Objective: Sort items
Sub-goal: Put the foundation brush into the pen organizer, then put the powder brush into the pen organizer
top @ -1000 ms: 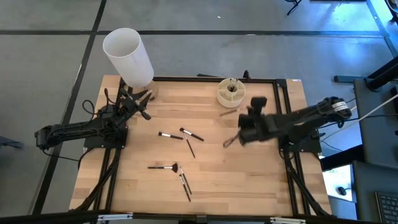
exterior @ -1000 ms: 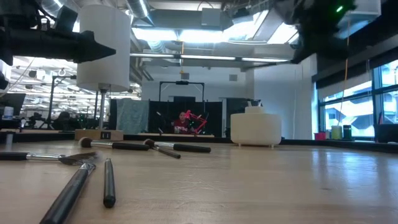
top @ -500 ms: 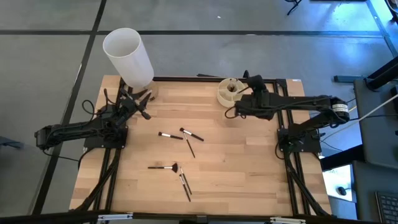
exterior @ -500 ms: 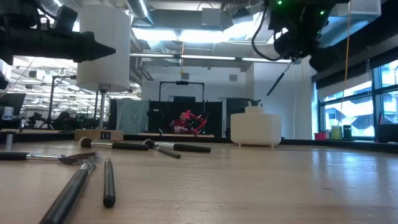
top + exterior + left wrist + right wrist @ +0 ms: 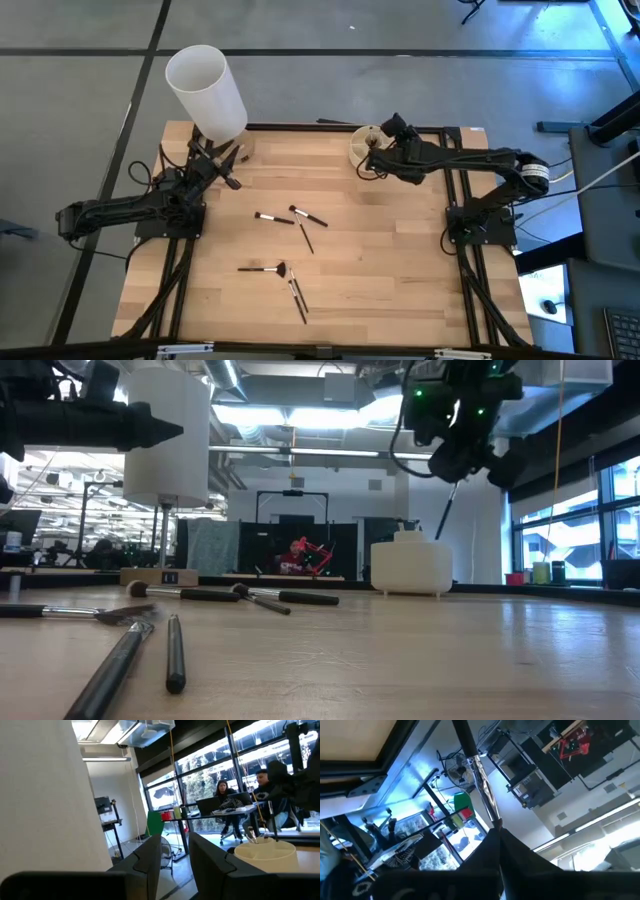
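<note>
**Right arm has carried a brush up to the cup**

On my left, the left gripper waits at the table's back-left corner, just beside the tall white cylinder, a smooth matte tube leaning toward the camera. Its fingers stand apart with nothing between them.

Mid-table, the remaining items lie flat on the pale wood-grain table: two brushes with black handles and pale sections near the centre, touching a thin dark stick, and another cluster nearer the front edge, one with a fanned bristle head. From table height I see their glossy round handles and soft dark tips.

On my right is the change: a second ago the right gripper was mid-table with a brush; now it has swung back to the round beige cup at the rear edge. It is clamped on a thin dark brush, which hangs tilted above the cup, tip down. I judge the drop into a compartment is next; which compartment I cannot tell. Five or so items are left to sort.
</note>
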Motion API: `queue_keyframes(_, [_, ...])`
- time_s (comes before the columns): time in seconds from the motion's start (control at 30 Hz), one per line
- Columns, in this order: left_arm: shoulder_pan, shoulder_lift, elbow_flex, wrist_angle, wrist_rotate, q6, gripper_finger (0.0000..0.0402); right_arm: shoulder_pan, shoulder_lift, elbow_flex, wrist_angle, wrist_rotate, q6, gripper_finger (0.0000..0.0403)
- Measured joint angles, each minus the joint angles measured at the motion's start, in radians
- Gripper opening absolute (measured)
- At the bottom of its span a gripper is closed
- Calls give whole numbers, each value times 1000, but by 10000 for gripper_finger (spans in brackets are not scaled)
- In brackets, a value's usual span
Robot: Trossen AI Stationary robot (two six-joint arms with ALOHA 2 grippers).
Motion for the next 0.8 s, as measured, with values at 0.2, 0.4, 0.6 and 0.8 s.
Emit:
queue_keyframes(0.2, [0,0,0,0,-2,14,95,-7,38,0,10,-50,-35,9])
queue_keyframes(0.4, [0,0,0,-8,-2,13,95,-7,42,0,16,-90,-34,35])
queue_keyframes(0.6, [0,0,0,-17,-2,1,95,-7,42,0,18,-108,-27,55])
queue_keyframes(0.8, [0,0,0,-36,-1,-18,95,-7,41,0,19,-108,14,79])
